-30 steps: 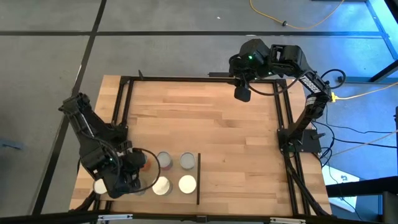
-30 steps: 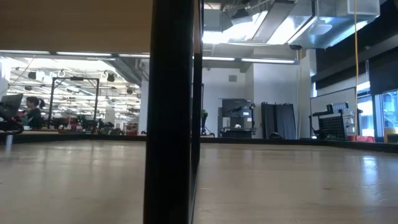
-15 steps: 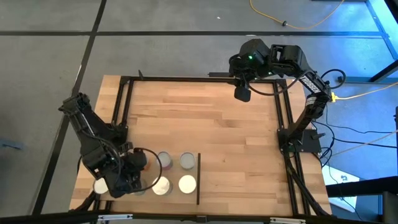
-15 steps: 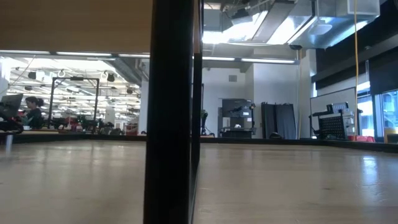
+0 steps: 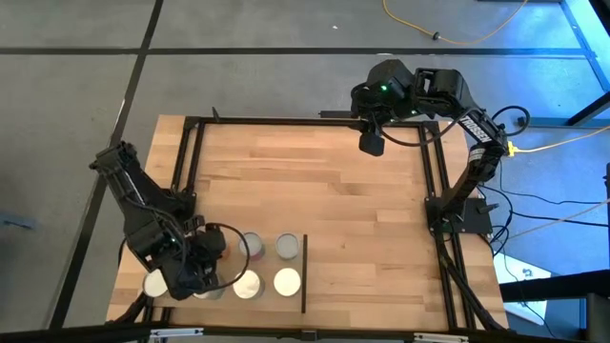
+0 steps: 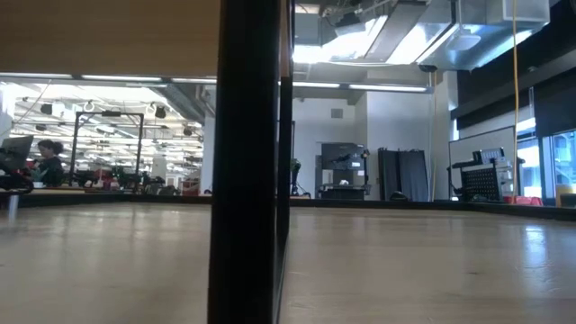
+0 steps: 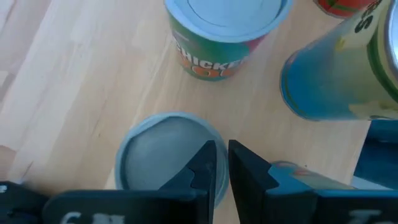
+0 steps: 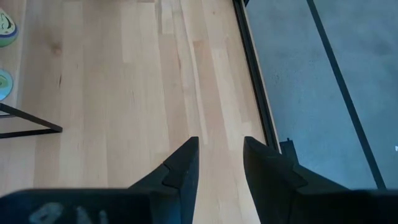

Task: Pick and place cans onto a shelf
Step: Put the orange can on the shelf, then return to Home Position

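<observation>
The near left corner of the table (image 5: 315, 191) is crowded by upright cans (image 5: 287, 281) set close together, with only narrow gaps left between them, and is covered by the left gripper (image 5: 195, 276). It is bounded by a thin black bar (image 5: 304, 273). The wide middle and far planks are left open

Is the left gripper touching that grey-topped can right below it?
Cannot tell. In the left wrist view the left gripper overlaps the rim of the grey-topped can, but no contact or gap shows plainly.
</observation>
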You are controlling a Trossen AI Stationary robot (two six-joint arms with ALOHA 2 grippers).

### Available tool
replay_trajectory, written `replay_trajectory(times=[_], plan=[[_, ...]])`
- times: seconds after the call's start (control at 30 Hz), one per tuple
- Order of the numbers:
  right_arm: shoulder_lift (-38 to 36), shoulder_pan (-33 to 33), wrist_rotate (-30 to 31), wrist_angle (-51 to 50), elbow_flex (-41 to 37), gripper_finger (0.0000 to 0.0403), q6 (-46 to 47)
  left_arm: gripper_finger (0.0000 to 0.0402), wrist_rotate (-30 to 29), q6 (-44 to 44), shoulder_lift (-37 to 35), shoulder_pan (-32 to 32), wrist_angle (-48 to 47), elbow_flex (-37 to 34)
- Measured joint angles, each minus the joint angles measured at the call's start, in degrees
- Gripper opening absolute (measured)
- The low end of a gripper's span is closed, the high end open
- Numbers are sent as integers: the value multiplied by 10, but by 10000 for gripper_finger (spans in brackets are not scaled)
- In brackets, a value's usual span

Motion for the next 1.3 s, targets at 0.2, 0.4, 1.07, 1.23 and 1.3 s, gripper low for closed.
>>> replay_trajectory(times=[0.2,0.4,1.07,1.23,1.3], plan=[[0,0,1,0,0,126,-17,34,-44,33,0,4,-21,52],[1,0,2,5,0,126,-29,34,-140,87,0,19,-110,170],[-80,78,7,-25,0,4,-13,1,-286,401,-125,86,-145,308],[-136,111,11,-28,0,2,48,0,-240,440,-200,86,-145,306],[-154,127,23,-33,1,2,55,0,-223,451,-237,86,-144,294]])
